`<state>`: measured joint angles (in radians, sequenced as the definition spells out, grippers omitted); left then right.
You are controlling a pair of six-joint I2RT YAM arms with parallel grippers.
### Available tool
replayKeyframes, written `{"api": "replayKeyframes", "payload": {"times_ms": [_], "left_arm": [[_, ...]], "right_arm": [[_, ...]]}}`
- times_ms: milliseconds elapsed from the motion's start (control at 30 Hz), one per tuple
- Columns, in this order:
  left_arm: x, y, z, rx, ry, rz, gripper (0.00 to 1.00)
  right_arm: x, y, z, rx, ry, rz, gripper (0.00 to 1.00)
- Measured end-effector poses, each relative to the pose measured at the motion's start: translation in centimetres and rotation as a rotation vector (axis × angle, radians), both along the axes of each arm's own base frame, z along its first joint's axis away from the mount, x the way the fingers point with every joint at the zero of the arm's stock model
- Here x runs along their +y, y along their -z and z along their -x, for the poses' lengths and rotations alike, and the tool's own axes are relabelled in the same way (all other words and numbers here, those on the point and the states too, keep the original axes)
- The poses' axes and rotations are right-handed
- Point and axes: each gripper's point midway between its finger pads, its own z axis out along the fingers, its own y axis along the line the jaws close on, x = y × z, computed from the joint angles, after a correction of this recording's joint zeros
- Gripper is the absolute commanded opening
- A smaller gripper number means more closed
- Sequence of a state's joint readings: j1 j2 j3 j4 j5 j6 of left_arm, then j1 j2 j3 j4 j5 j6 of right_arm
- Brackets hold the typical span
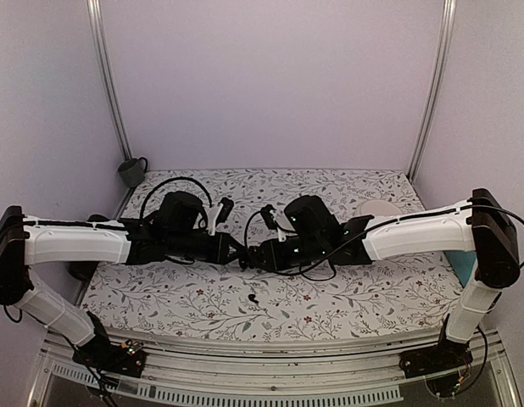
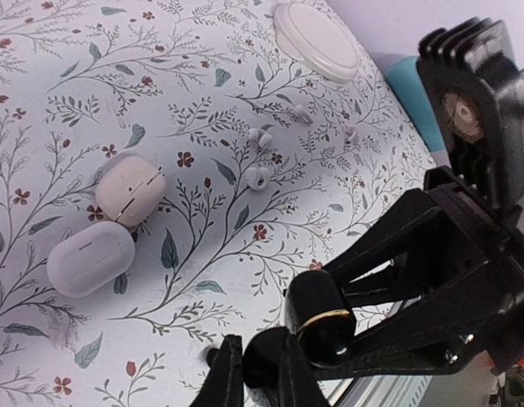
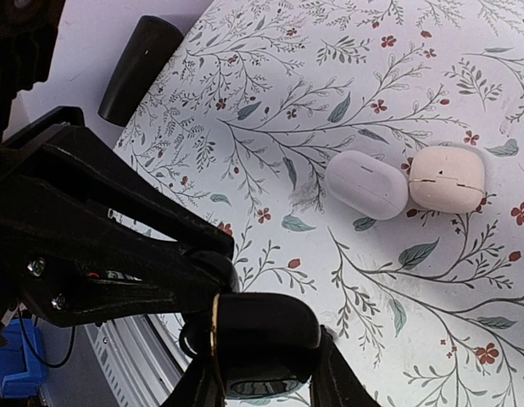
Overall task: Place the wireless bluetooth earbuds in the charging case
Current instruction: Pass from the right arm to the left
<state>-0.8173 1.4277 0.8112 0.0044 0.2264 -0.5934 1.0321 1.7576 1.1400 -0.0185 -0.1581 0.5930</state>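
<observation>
The black charging case [image 2: 330,326] with a thin gold band is held in the air between both grippers at the table's middle. My right gripper [image 3: 262,377] is opening around its larger half [image 3: 266,335]. My left gripper [image 2: 260,363] is shut on its smaller rounded half [image 2: 266,352]. In the top view, the left gripper [image 1: 236,252] and the right gripper [image 1: 253,257] meet tip to tip and hide the case. One tiny black earbud [image 1: 255,298] lies on the cloth just in front of them. The other earbud is not in view.
Two white oval cases [image 2: 131,188] [image 2: 90,259] lie side by side, also in the right wrist view [image 3: 366,183] [image 3: 446,178]. Small white earbuds [image 2: 259,176] lie scattered. A white round dish [image 1: 379,209] sits back right. A black cylinder [image 3: 139,68] lies at the left edge.
</observation>
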Motion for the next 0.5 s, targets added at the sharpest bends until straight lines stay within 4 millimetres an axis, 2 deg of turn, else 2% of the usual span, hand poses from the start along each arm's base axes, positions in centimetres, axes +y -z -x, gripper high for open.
{"api": "replayKeyframes", "payload": {"times_ms": [267, 367, 500], "left_arm": [[0.8, 0.9, -0.2, 0.027, -0.035, -0.060, 0.00], [0.9, 1.5, -0.6, 0.051, -0.051, -0.097, 0.00], [1.4, 2.6, -0.6, 0.104, -0.068, -0.153, 0.00]], "right_arm": [[0.4, 0.1, 0.0, -0.014, -0.011, -0.007, 0.57], [0.4, 0.2, 0.1, -0.019, -0.013, -0.018, 0.59], [-0.5, 1.5, 0.9, -0.009, -0.012, 0.005, 0.58]]}}
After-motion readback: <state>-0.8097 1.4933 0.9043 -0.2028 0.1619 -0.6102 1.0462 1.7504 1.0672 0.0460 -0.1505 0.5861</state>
